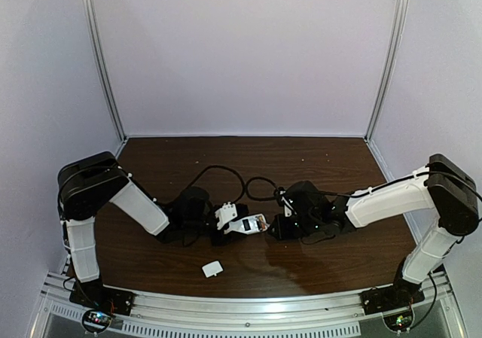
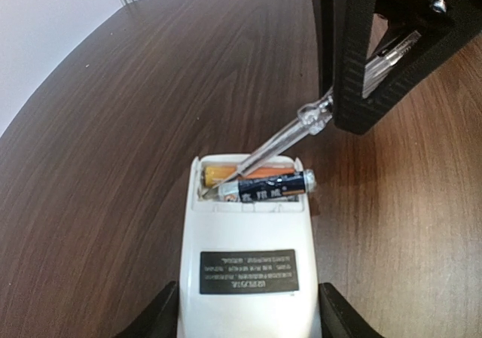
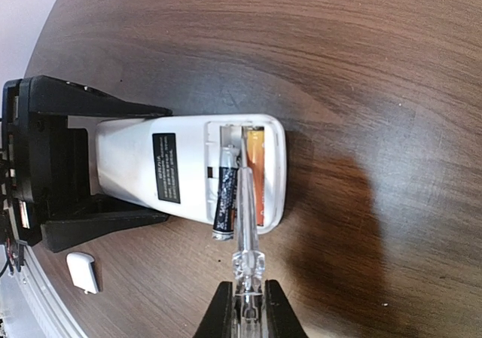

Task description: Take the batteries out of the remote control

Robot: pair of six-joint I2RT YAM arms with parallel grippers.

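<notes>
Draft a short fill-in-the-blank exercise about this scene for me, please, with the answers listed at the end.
1. The right gripper is shut on the clear handle of a ____.
2. The left gripper holds the ____ by its two long sides.
3. It carries ____ batteries: an orange battery lying seated and a dark battery sticking out past its edge.
4. The white battery cover lies on the ____.

Answers: screwdriver; remote control; two; table.
</notes>
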